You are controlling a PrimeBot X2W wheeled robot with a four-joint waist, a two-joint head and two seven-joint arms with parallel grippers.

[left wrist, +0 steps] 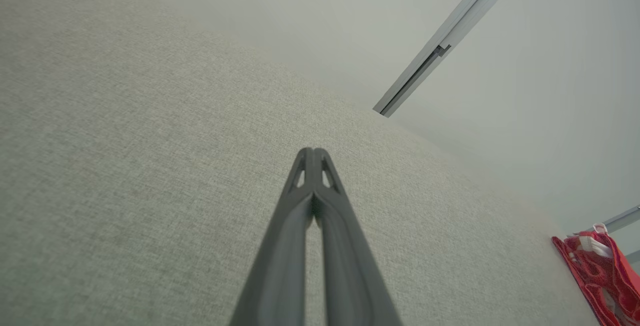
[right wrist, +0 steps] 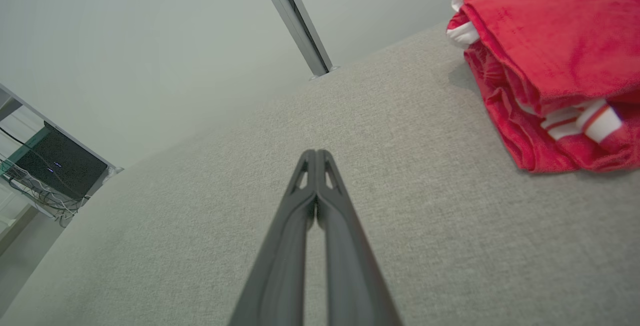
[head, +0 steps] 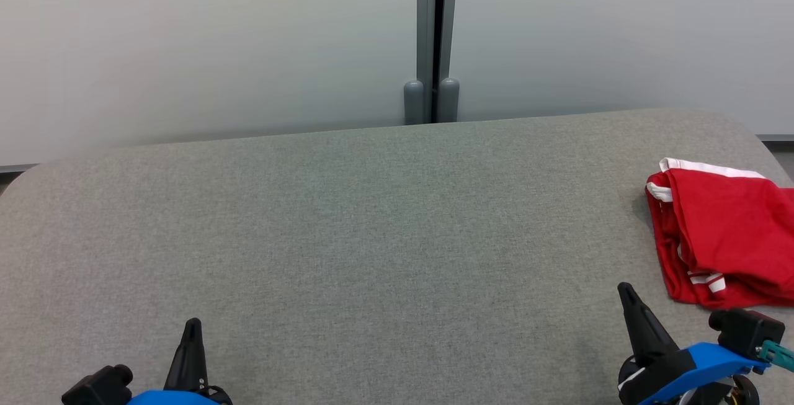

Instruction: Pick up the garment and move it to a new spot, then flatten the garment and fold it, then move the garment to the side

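Note:
The garment (head: 726, 231) is red with white trim, lying folded in a bundle at the far right of the grey table (head: 372, 225); part of it runs off the head view's right edge. It also appears in the right wrist view as the garment (right wrist: 555, 66) at upper right, and in the left wrist view as the garment (left wrist: 600, 271) at the lower right. My right gripper (head: 625, 293) is shut and empty, just left of and nearer than the bundle. My left gripper (head: 193, 325) is shut and empty at the lower left. In the wrist views the left gripper (left wrist: 313, 152) and the right gripper (right wrist: 316, 153) show their tips pressed together.
A pale wall with a grey vertical post (head: 432, 39) stands behind the table's far edge. A dark box with cables (right wrist: 57, 166) sits on shelving beyond the table's end in the right wrist view. Bare grey cloth stretches across the table's middle and left.

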